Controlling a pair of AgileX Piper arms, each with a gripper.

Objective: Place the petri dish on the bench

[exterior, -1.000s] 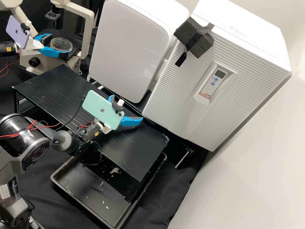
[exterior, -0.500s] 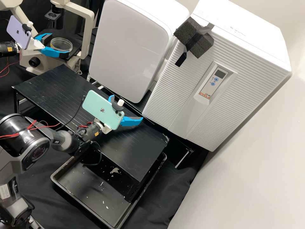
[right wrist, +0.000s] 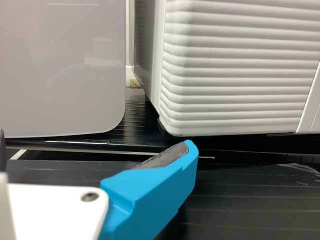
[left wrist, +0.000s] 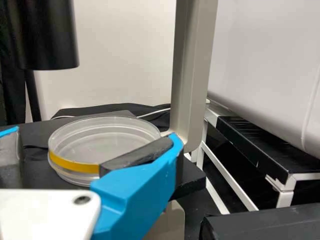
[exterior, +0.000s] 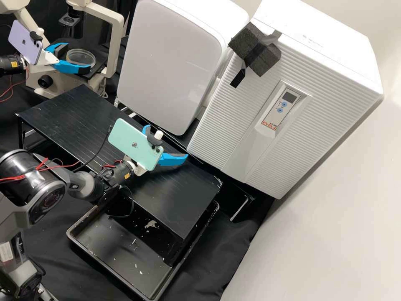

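left gripper point(exterior: 78, 57) has shifted a touch at the microscope stage point(left wrist: 192, 179). its jaws are spread, one by the near rim of the petri dish point(left wrist: 90, 125), no pinch yet. dish hasn't moved, sits flat on the stage. right gripper point(exterior: 167, 142) unchanged, jaws apart over the black bench top point(exterior: 83, 113). reads as final lineup: pickup and transfer both still to do. closing off-centre could skid the dish.

Seeing two phones point(exterior: 131, 146), two grippers point(exterior: 78, 58), two white cabinets point(exterior: 334, 104). Also spotting one petri dish point(left wrist: 105, 142), one microscope point(exterior: 115, 46), one tray point(exterior: 121, 255).
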